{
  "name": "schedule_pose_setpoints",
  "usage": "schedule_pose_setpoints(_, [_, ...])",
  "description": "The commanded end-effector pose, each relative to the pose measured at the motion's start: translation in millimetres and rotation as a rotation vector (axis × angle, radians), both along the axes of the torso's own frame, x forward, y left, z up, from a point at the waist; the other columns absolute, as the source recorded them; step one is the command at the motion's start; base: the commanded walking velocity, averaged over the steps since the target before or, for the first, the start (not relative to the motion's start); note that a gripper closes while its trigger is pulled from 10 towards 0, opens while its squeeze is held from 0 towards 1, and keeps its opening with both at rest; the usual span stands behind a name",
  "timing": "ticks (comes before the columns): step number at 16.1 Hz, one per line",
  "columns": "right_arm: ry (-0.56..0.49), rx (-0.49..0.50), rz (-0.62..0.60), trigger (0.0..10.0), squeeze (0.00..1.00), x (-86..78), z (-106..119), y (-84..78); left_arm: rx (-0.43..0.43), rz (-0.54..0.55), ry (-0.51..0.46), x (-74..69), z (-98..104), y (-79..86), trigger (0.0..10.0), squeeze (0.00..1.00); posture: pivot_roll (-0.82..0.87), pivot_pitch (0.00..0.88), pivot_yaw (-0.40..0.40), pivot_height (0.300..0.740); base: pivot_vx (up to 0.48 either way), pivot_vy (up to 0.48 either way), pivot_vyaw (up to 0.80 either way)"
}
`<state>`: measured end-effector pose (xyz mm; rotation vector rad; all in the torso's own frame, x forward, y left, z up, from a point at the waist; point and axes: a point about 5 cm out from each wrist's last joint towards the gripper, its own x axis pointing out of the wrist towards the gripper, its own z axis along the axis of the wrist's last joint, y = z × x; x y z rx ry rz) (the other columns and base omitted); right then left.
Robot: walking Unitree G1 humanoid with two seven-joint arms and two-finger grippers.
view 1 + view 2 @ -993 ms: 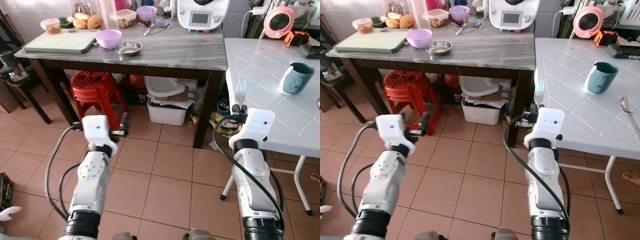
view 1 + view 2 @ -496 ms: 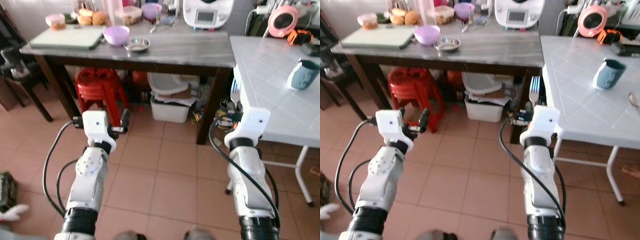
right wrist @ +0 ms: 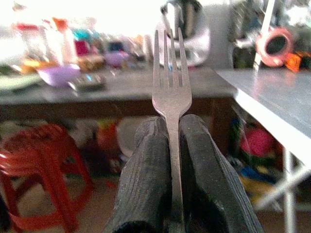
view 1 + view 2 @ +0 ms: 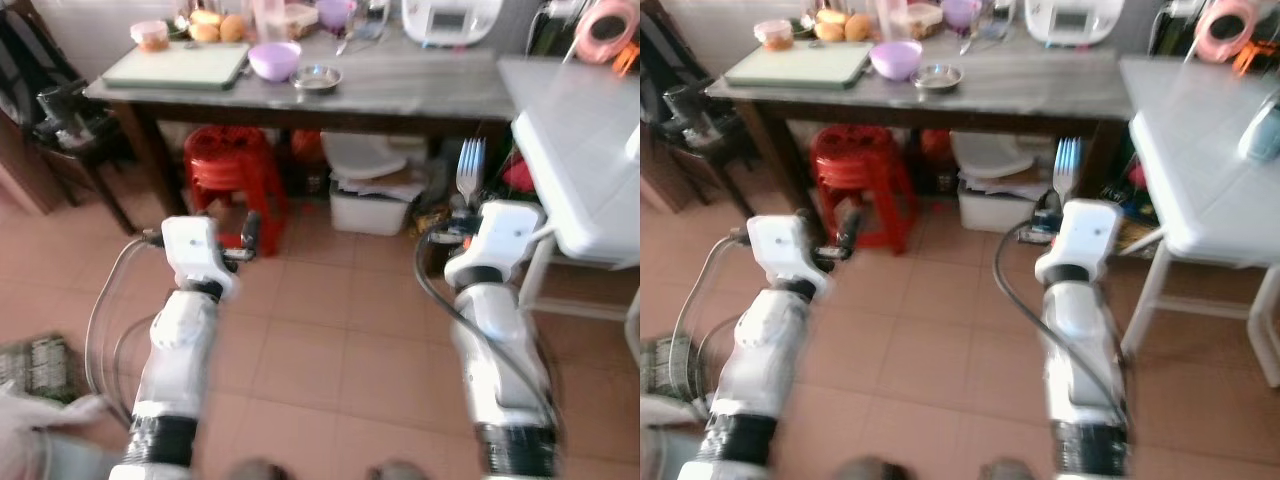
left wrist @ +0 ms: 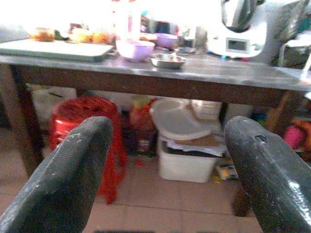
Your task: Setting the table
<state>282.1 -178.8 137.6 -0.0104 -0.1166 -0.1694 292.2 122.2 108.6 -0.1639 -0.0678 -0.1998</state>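
My right gripper (image 3: 171,145) is shut on a silver fork (image 3: 171,82), whose tines stand upright above the white wrist (image 4: 469,168). It hovers over the tiled floor, just left of the white tiled table (image 4: 590,150). A blue mug (image 4: 1262,135) stands on that table at the right edge. My left gripper (image 5: 167,160) is open with nothing between its fingers, held out over the floor in front of the red stool (image 4: 232,170). The dark counter table (image 4: 400,92) carries a purple bowl (image 4: 274,60) and a small steel bowl (image 4: 317,76).
A green cutting board (image 4: 180,64), fruit and a white appliance (image 4: 450,18) sit on the counter table. A white bin (image 4: 375,205) and clutter lie under it. A dark chair (image 4: 70,130) stands at the left. Both eye views are blurred.
The whole view has shifted and blurred: the camera has turned left and drawn back, so the white table slides toward the right edge. Both grippers keep their pose; the fork stays held.
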Motion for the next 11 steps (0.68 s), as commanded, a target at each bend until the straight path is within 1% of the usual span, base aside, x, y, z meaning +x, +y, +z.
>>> schedule_pose_setpoints(1, [-0.020, 0.013, 0.016, 10.0, 0.00, 0.3, 3.5, 5.4, 0.007, 0.040, 0.016, -1.2, -0.7, 12.4, 10.0, 0.00, -0.03, 0.000, 0.056, 0.740, 0.270, 0.398, 0.00])
schedule_pose_setpoints(2, [-0.020, 0.008, 0.009, 10.0, 0.00, -3.6, 0.7, 4.2, 0.017, 0.066, 0.032, -6.2, -4.3, 19.5, 10.0, 0.00, -0.04, 0.000, 0.062, 0.740, 0.000, 0.000, 0.00])
schedule_pose_setpoints(3, [-0.021, 0.002, 0.001, 10.0, 0.00, -6.7, -1.1, 2.5, 0.034, 0.073, 0.029, -9.7, -6.0, 22.0, 10.0, 0.00, -0.03, 0.000, 0.060, 0.740, 0.000, 0.000, 0.00])
schedule_pose_setpoints(5, [-0.039, -0.024, -0.021, 10.0, 0.00, -13.3, -1.6, -2.0, 0.049, 0.091, 0.028, -15.5, -8.5, 25.0, 10.0, 0.00, -0.03, 0.000, 0.059, 0.740, 0.000, 0.000, 0.00])
schedule_pose_setpoints(6, [-0.030, -0.020, -0.043, 10.0, 0.00, -17.7, -4.9, -5.9, 0.040, 0.066, 0.032, -19.4, -9.2, 23.0, 10.0, 0.00, -0.03, 0.000, 0.056, 0.740, 0.000, 0.000, 0.00])
schedule_pose_setpoints(8, [-0.023, -0.013, -0.042, 10.0, 0.00, -18.2, -6.4, -6.0, 0.035, 0.039, 0.016, -20.0, -7.0, 20.0, 10.0, 0.00, -0.03, 0.000, 0.055, 0.740, 0.300, 0.000, 0.00])
schedule_pose_setpoints(11, [-0.032, -0.013, -0.032, 10.0, 0.00, -14.8, -3.9, -3.5, 0.014, 0.020, 0.013, -19.0, -4.5, 15.2, 10.0, 0.00, -0.04, 0.000, 0.058, 0.740, 0.436, 0.000, 0.00])
